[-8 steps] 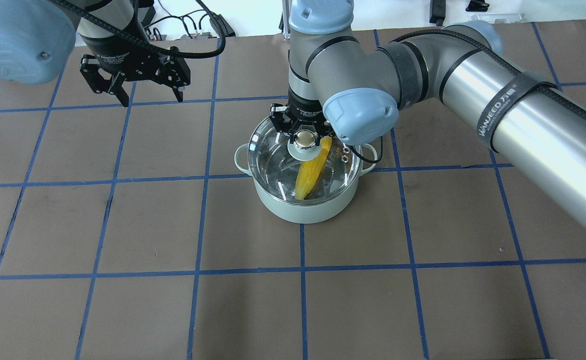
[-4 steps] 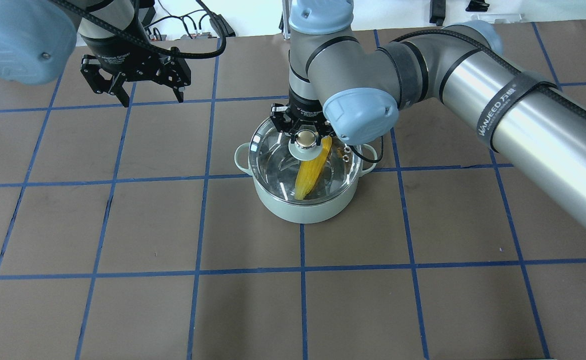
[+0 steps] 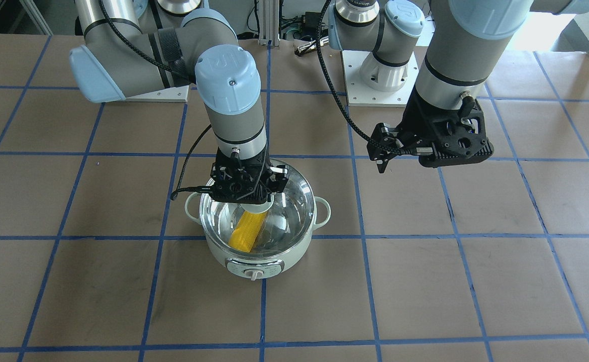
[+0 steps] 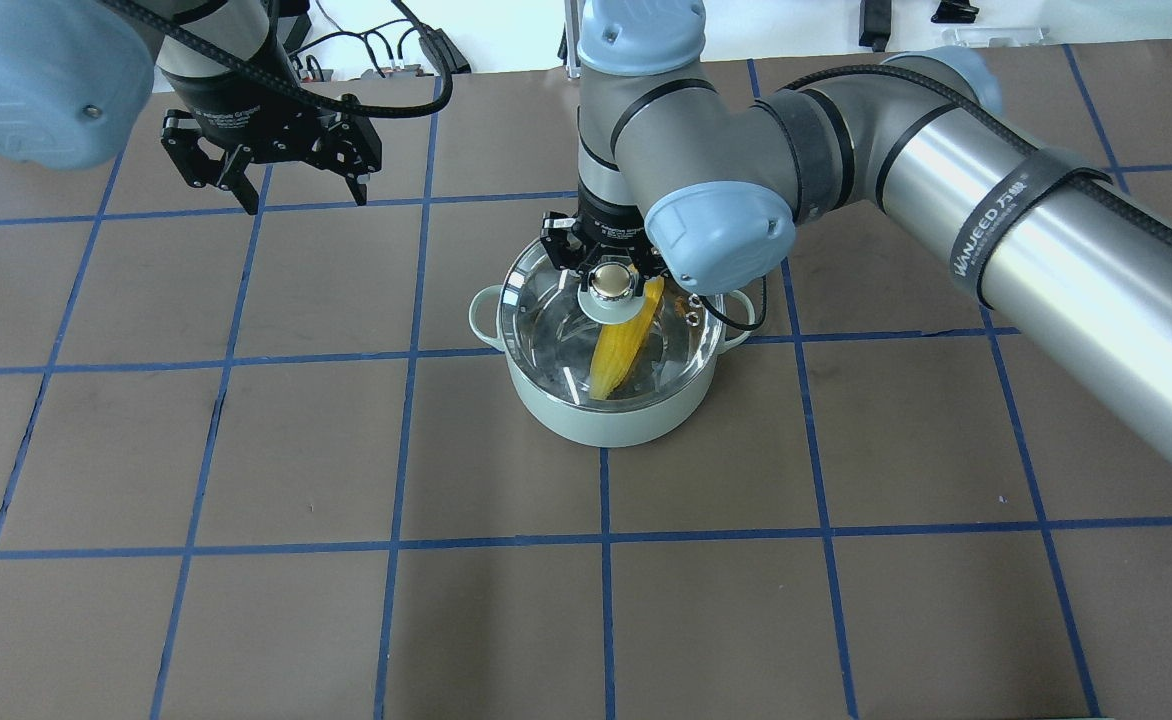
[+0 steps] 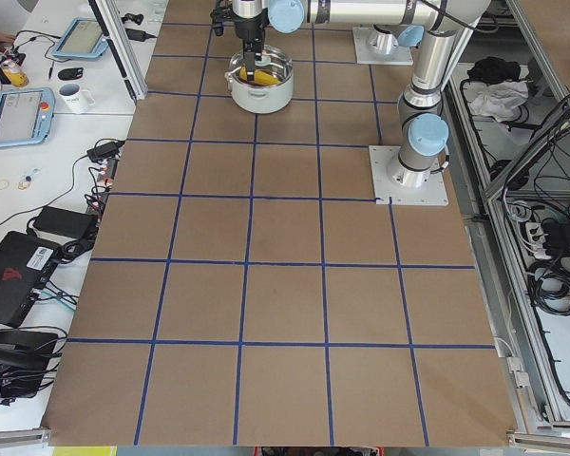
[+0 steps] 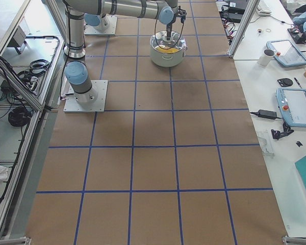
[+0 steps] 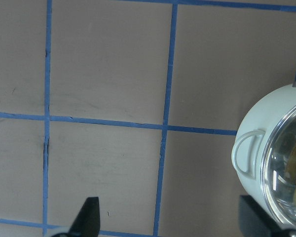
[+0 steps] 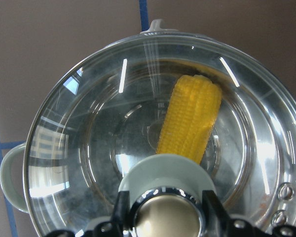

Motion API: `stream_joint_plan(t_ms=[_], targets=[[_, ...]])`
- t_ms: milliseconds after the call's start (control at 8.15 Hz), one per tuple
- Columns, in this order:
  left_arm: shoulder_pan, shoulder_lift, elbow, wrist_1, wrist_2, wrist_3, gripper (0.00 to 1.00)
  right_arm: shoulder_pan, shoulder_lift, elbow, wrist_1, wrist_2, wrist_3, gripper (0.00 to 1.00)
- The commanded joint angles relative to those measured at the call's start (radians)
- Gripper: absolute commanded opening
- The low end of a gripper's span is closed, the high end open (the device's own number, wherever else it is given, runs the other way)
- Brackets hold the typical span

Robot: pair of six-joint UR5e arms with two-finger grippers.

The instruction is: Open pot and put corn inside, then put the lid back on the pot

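I am finishing the last step, setting the glass lid [image 8: 89,123] onto the mint-green pot [image 4: 606,425], which is sitting just above the centre of the overhead frame. The corn cob [image 8: 192,118] is lying inside, slanting across the steel bottom under the glass. My right gripper [image 8: 165,217] is reaching straight down, its fingers [image 8: 119,210] clamping the lid's knob [image 4: 614,281] from both sides. The lid seems to be resting on the pot's rim, though I cannot tell whether it is fully seated. My left gripper [image 4: 296,192] is hanging in the upper left, fingers spread wide, holding nothing. Next, I judge, I should be parting the right fingers and rising straight up, so the lid is not dragged askew
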Motion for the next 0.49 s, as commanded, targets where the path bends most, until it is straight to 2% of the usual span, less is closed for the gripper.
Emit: stream_joint_plan(t_ms=[0,368], targets=[[0.0,0.0,0.0,0.001,0.002,0.0,1.0,0.0,0.004,0.0,0.004,0.001,-0.007,1.0],[0.0,-0.002,0.0,0.001,0.002,0.0,1.0,-0.011,-0.058,-0.008,0.006,-0.002,0.0,1.0]])
